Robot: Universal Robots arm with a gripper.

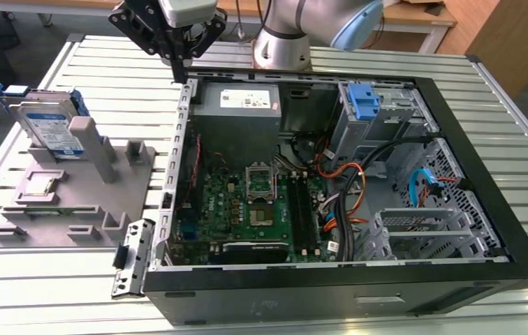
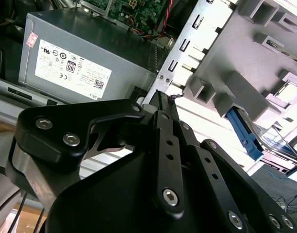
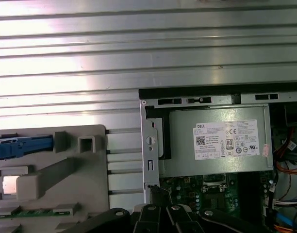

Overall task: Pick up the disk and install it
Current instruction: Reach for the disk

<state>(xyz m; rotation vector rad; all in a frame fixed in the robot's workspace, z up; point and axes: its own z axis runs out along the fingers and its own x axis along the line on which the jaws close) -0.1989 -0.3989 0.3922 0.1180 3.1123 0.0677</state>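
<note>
The disk [image 1: 48, 128] stands on edge in a grey fixture [image 1: 77, 199] at the exterior view's left, a silver drive with a white-and-blue label and a blue bracket. The first wrist view shows its blue bracket [image 3: 23, 146] edge-on, and it also appears in the second wrist view [image 2: 265, 141]. My black gripper [image 1: 178, 72] hangs above the open computer case's wall, beside the power supply, well apart from the disk. In both wrist views its fingers [image 2: 163, 104] [image 3: 156, 190] are pressed together, shut on nothing.
The open computer case [image 1: 487, 125] lies flat on a slatted metal table [image 1: 105, 63]. Inside are a grey power supply [image 1: 236, 100], a motherboard [image 1: 245, 209], cables, and a drive cage with a blue latch [image 1: 364, 101]. The grey fixture [image 3: 66, 179] has several upright posts.
</note>
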